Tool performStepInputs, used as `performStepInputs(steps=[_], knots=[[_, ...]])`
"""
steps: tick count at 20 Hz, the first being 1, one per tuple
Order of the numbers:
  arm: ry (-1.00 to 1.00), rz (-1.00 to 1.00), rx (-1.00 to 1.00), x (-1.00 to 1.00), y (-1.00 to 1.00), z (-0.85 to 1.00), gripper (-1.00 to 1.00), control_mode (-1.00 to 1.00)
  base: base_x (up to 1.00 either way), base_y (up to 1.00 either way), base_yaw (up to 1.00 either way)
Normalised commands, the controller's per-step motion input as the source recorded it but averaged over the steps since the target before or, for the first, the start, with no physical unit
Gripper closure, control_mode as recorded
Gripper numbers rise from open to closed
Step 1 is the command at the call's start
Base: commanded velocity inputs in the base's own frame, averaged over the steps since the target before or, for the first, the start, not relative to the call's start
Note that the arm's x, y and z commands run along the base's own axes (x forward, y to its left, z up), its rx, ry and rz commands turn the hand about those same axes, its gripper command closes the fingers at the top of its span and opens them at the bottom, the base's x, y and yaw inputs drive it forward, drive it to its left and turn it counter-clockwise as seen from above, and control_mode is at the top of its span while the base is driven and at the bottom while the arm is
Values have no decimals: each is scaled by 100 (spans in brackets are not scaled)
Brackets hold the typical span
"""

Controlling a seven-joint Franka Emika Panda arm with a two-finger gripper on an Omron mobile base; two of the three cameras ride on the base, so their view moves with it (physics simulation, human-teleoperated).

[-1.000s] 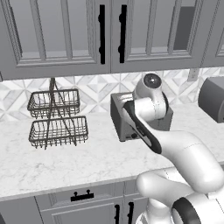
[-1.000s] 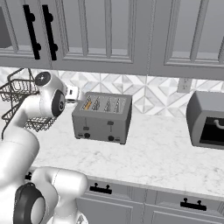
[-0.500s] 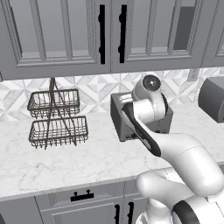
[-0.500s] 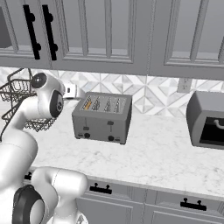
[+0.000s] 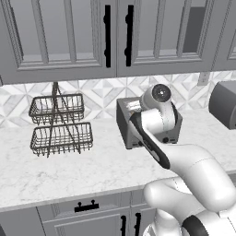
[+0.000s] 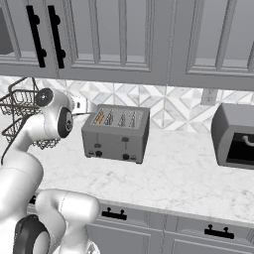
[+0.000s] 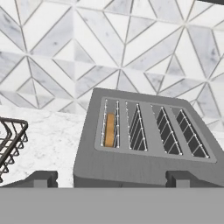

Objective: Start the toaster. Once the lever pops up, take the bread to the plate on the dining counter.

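Sitting on the white marble bench [image 6: 173, 173] against the tiled wall [image 7: 109, 43]: the toaster [image 6: 116, 134], boxy and grey, showing four slots on top and small black knobs along its front. Resting deep in the leftmost slot, seen from the right base view: the bread [image 6: 99, 118], showing as a thin golden-orange strip, with the other three slots showing bare wire guides. Hovering with the hand [image 7: 110, 178] at the left end of the toaster, looking down along its top toward the slots. Keeping the fingertips [image 7: 41, 177] spread wide apart, one at each side of the toaster's near end, gripping nothing; bread [image 7: 110, 130] lying well ahead of them in the slot. Standing to the left on the bench: a two-tier wire basket [image 5: 60, 124], its rim also peeking in at the left edge of the hand view. Sitting well apart to the right of the toaster: a rounded dark grey appliance [image 6: 233, 136]. Hanging above: grey wall cabinets [image 5: 115, 37] with black handles.
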Motion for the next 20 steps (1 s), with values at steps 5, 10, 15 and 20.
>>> performStepInputs(steps=[5, 10, 15, 20], knots=[[0, 0, 0, 0, 0, 0, -100, -100, 0, 0, 0], [0, 0, 0, 0, 0, 0, -100, -100, 0, 0, 0], [0, 0, 0, 0, 0, 0, -100, -100, 0, 0, 0], [0, 0, 0, 0, 0, 0, -100, -100, 0, 0, 0]])
